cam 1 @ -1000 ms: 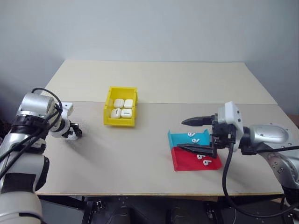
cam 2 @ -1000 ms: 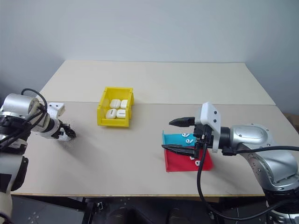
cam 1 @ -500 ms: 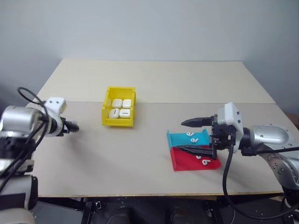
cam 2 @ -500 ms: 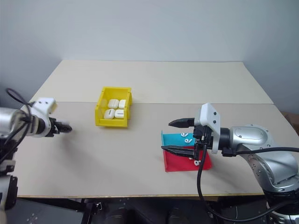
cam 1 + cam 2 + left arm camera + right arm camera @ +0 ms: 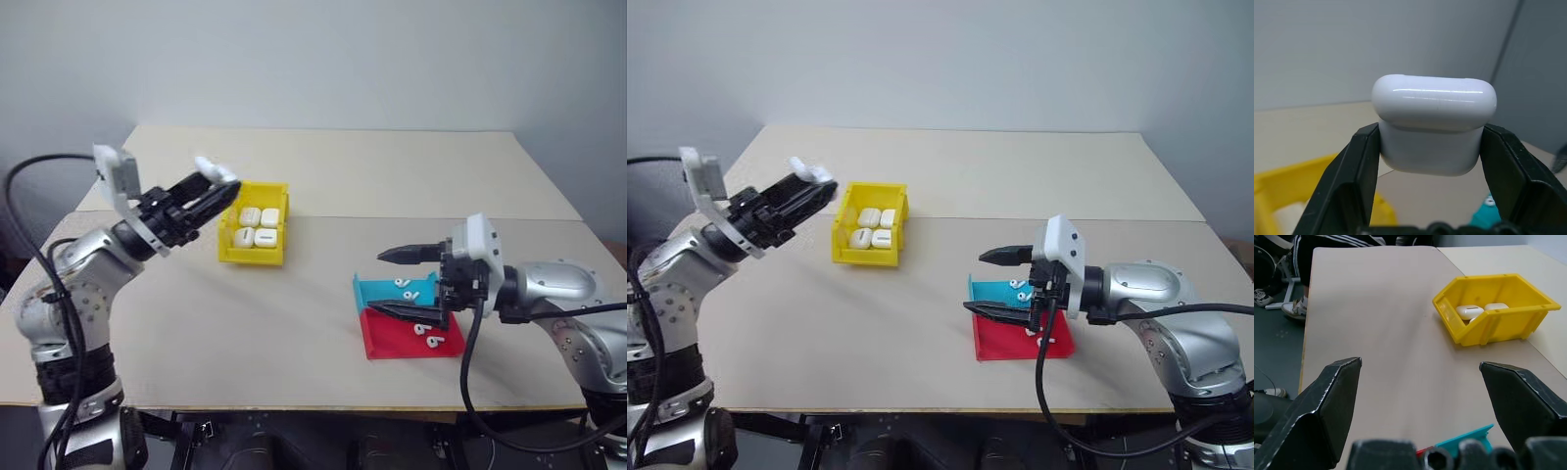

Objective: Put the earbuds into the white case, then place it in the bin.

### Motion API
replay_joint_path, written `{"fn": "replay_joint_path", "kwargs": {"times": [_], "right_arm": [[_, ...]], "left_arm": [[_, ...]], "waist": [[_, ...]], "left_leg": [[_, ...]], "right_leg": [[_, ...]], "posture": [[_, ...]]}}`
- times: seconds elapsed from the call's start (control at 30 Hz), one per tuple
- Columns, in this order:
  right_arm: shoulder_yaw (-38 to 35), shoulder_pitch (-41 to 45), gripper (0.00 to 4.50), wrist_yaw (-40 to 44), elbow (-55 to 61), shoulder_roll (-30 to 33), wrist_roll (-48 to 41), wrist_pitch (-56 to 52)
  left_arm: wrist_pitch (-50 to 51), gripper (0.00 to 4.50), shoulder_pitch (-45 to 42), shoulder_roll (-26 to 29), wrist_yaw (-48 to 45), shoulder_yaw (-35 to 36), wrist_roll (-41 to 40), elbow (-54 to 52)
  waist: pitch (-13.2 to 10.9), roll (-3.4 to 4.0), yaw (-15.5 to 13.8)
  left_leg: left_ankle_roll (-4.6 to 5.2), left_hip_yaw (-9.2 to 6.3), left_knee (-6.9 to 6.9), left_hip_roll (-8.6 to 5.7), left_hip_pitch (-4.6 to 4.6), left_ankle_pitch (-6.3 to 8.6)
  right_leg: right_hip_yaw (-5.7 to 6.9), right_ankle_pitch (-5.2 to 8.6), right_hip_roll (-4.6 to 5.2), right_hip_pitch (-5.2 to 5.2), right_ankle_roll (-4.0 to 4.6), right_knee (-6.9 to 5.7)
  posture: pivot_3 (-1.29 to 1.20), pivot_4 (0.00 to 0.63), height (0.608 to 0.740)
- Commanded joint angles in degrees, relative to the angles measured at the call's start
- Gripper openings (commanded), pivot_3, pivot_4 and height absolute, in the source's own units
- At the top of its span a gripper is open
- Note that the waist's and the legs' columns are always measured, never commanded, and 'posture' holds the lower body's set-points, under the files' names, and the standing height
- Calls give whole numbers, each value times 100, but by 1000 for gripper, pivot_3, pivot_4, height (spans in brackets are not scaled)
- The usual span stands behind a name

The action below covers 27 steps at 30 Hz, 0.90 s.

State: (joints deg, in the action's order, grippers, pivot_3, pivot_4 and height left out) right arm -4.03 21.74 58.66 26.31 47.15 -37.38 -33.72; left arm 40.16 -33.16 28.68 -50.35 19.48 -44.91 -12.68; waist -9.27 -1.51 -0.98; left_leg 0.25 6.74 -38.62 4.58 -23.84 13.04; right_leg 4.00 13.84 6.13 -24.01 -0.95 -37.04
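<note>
1. The white case (image 5: 1434,125) sits pinched between your left gripper's (image 5: 211,189) two black fingers (image 5: 1347,181); it is glossy, smooth and rounded-square, with a seam line where the lid meets the body, and the lid is closed.
2. Your left gripper is raised off the table (image 5: 294,333) and angled upward, its tips just beside the near-left corner of the bin (image 5: 228,247). The case rides at the very tip of those fingers, above the tabletop.
3. The bin, just past your left fingertips, is a bright yellow rectangular plastic box with upright walls and a thin rim. Four more glossy white cases (image 5: 256,227) lie flat inside it, packed two by two.
4. Your right gripper (image 5: 390,284) has its jaws spread wide and holds nothing. One tapered black finger (image 5: 411,254) points out above the tray (image 5: 387,338), the other lies low over it.
5. That tray, directly under your right fingers, is shallow, with a cyan half and a red half, both of matte plastic with low edges.
6. The earbuds (image 5: 402,283) are tiny, glossy and white with short stems; you can see a few on the cyan half and a few on the red, right beside your lower right finger.
7. The table is a pale, matte beige board with a seam running across it.
</note>
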Motion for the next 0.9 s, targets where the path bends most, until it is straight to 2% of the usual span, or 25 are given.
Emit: {"fn": "replay_joint_path", "kwargs": {"times": [0.03, 0.23, 0.47, 0.63, 0.73, 0.87, 0.9], "right_arm": [[-133, 64, 4500, 130, -12, 189, 126, 227], [60, -160, 4500, 396, -47, 789, 794, 464], [314, -332, 4500, 466, -7, 1306, 1423, 425], [802, -190, 4500, 704, -182, 1839, 2189, 662], [1131, -52, 3889, 1072, -403, 2052, 2517, 963], [1599, 342, 2627, 1339, -663, 1880, 2795, 1017], [1702, 436, 2627, 1415, -727, 1830, 2851, 1025]], "left_arm": [[-453, 2777, -184, -86, -905, -676, -131, -142], [-700, 2777, -132, -122, -1679, -1255, -192, -118], [-866, 2777, 127, -65, -1963, -1392, -178, -294], [-988, 2777, 330, -142, -1886, -1446, -161, -495], [-1022, 2777, 517, -188, -1770, -1500, -174, -696], [-1055, 2777, 736, -289, -1532, -1523, -195, -918], [-1060, 2777, 781, -312, -1472, -1539, -189, -973]], "waist": [[0, 0, 2], [0, 1, 42], [1, 2, 35], [1, 2, 34], [3, 5, 35], [3, 5, 59], [3, 6, 53]], "left_leg": [[0, 1, 0, 0, 0, 0], [1, 2, 3, 4, -1, 1], [5, 0, 0, 5, 0, 3], [6, 0, -2, 5, 0, 3], [6, 0, -1, 5, 0, 4], [6, 0, -2, 6, 1, 4], [6, -1, -3, 7, 1, 4]], "right_leg": [[0, 0, 0, 1, 0, 1], [-5, 0, -7, -6, 0, 2], [-5, 2, -7, -4, -2, 3], [-6, 2, -7, -4, -3, 4], [-8, 3, -6, -5, -4, 5], [-10, 3, -7, -6, -4, 4], [-10, 3, -8, -5, -4, 4]], "posture": [[0, 150, 740], [0, 150, 740], [0, 150, 740], [0, 150, 740], [0, 150, 740], [0, 150, 740], [0, 150, 740]]}}
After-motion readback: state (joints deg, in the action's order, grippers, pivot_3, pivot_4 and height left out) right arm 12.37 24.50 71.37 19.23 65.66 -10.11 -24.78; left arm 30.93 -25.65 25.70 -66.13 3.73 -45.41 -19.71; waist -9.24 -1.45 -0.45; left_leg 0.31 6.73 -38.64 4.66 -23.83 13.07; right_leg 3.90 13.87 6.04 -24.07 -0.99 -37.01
